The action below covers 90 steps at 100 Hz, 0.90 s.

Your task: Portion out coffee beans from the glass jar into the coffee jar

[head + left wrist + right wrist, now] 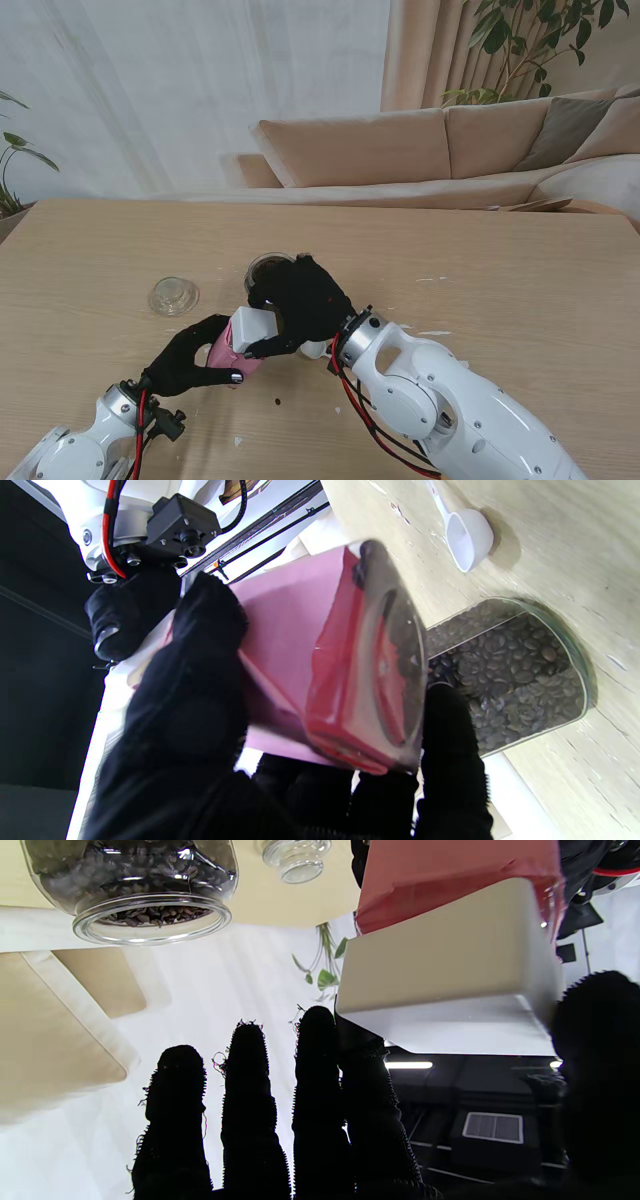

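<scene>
Left hand [195, 360] grips the pink coffee jar [238, 348], tilted above the table [520, 260] | right hand [300, 300] clasps its white lid [254, 329] | glass jar [268, 270] of beans stands open just beyond | white scoop [467, 537] lies nearby

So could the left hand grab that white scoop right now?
Probably not. The left hand is closed around the pink jar, and the scoop lies on the table beyond the right hand, which is in the way.
</scene>
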Available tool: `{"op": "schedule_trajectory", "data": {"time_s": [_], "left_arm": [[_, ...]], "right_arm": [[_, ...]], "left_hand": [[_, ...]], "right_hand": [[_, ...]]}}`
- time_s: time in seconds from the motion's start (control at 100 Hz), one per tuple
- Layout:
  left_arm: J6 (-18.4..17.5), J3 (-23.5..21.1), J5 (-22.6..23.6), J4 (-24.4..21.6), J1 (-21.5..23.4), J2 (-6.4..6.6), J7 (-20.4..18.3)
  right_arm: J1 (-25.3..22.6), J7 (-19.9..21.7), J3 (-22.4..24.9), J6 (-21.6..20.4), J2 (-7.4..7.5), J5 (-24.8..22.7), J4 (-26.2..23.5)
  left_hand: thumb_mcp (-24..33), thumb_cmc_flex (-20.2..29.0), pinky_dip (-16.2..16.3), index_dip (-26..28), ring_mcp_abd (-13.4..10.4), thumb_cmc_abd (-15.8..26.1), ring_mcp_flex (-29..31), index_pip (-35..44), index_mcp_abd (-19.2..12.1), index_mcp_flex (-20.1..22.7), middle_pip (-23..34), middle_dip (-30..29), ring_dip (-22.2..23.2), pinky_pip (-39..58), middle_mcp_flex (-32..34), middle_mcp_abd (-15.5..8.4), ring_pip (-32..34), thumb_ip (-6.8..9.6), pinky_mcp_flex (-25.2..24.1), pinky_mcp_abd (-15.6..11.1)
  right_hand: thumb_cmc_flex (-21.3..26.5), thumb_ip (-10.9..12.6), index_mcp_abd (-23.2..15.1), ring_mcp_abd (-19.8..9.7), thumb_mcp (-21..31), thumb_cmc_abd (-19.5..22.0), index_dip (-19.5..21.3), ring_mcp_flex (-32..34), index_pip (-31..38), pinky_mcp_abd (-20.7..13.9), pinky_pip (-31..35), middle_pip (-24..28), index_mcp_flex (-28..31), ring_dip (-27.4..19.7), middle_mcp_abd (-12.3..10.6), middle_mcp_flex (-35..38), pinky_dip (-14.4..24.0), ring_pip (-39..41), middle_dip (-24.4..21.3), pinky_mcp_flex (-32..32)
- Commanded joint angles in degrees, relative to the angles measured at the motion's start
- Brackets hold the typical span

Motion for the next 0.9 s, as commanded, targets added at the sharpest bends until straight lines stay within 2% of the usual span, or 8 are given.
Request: {"op": "schedule_trajectory", "data": {"time_s": [0.0,0.43,0.52,0.57,0.66,0.68,0.74,0.89], "left_arm": [[-0.41,0.12,0.45,-0.50,0.47,-0.45,-0.17],[-0.71,0.38,1.33,-0.58,0.47,-0.48,0.32],[-0.72,0.45,1.42,-0.60,0.48,-0.53,0.52],[-0.79,0.43,1.53,-0.59,0.49,-0.58,0.72],[-0.81,0.43,1.53,-0.44,0.40,-0.66,0.98],[-0.76,0.42,1.45,-0.42,0.38,-0.69,1.00],[-0.69,0.36,1.37,-0.31,0.31,-0.77,1.19],[-0.73,0.33,0.90,0.02,0.10,-0.87,1.38]], "right_arm": [[0.30,0.44,-0.49,0.54,-0.58,-0.01,0.25],[2.15,-0.08,-3.91,7.62,-1.35,0.21,0.39],[1.98,0.16,-4.05,8.60,-1.35,-0.03,-0.02],[1.65,0.57,-3.84,8.60,-1.28,0.20,-0.49],[0.50,2.31,-2.83,8.26,-0.88,0.33,-2.03],[0.17,2.75,-2.55,8.20,-0.79,0.44,-2.43],[-0.78,3.82,-1.69,7.74,-0.58,1.07,-3.45],[-2.22,7.37,0.09,5.01,0.05,3.57,-5.23]], "left_hand": [[17.91,13.90,0.49,4.89,-1.22,11.35,1.44,11.97,-11.18,5.21,9.53,4.82,1.06,-0.23,6.64,-8.32,0.54,2.91,0.12,-0.47],[17.96,13.90,0.51,4.92,-1.30,11.26,1.46,12.15,-11.23,5.20,9.96,4.46,1.16,-0.20,6.61,-8.31,0.55,2.93,0.09,-0.32],[18.00,13.90,0.51,4.94,-1.23,11.24,1.44,12.21,-11.20,5.17,10.12,4.34,1.24,-0.20,6.49,-8.28,0.57,2.93,0.03,-0.40],[17.95,13.90,0.52,5.03,-1.30,11.24,1.49,12.35,-11.36,5.20,10.25,4.29,1.25,-0.18,6.56,-8.36,0.58,2.91,0.05,-0.40],[17.97,13.90,0.52,4.99,-1.25,11.26,1.40,12.35,-11.29,5.15,10.29,4.16,1.21,-0.17,6.46,-8.26,0.51,2.93,0.07,-0.33],[18.02,13.90,0.52,4.99,-1.23,11.22,1.40,12.35,-11.30,5.15,10.30,4.15,1.21,-0.19,6.43,-8.28,0.51,2.95,0.03,-0.34],[18.03,13.90,0.51,4.96,-1.27,11.26,1.39,12.33,-11.35,5.09,10.34,4.10,1.20,-0.20,6.39,-8.32,0.49,2.93,0.02,-0.41],[18.17,13.90,0.49,4.92,-1.18,11.18,1.34,12.37,-11.31,5.15,10.38,4.03,1.16,-0.23,6.33,-8.29,0.42,2.94,-0.04,-0.41]], "right_hand": [[3.19,1.52,-5.15,1.20,4.92,6.33,5.52,1.70,13.65,1.12,1.65,1.15,10.19,1.23,-0.34,2.42,0.99,1.21,0.63,0.64],[3.87,2.07,-2.86,3.51,4.39,5.72,4.60,4.95,19.04,2.90,4.25,2.00,19.03,2.45,-0.37,8.66,1.65,3.64,1.09,2.74],[2.53,2.02,-2.07,4.12,4.56,5.75,3.83,4.64,17.99,3.22,4.34,0.48,17.06,2.28,-0.04,7.69,1.69,2.91,0.39,2.70],[1.66,1.92,-0.88,4.39,4.22,6.10,2.84,4.10,14.98,3.71,4.10,-0.61,13.44,2.00,0.68,5.41,1.64,1.89,0.04,2.57],[1.24,1.94,0.98,5.07,2.94,7.29,-3.60,2.19,-1.71,3.79,3.23,-4.78,1.47,1.45,2.69,-1.62,1.53,-0.68,-1.77,1.72],[1.37,2.04,1.49,5.33,2.45,7.67,-6.80,1.31,-8.83,3.89,2.90,-6.93,-3.37,1.03,3.51,-4.30,1.62,-1.92,-3.11,1.33],[1.78,2.28,1.89,5.64,1.62,8.18,-11.68,0.07,-19.14,4.08,1.74,-10.86,-11.68,-0.03,4.35,-7.61,1.59,-4.40,-6.61,0.45],[7.02,3.29,3.08,5.69,1.28,5.92,-17.64,-2.92,-30.36,3.37,-1.26,-16.13,-24.51,-2.47,6.54,-15.52,1.10,-9.31,-13.10,-1.60]]}}
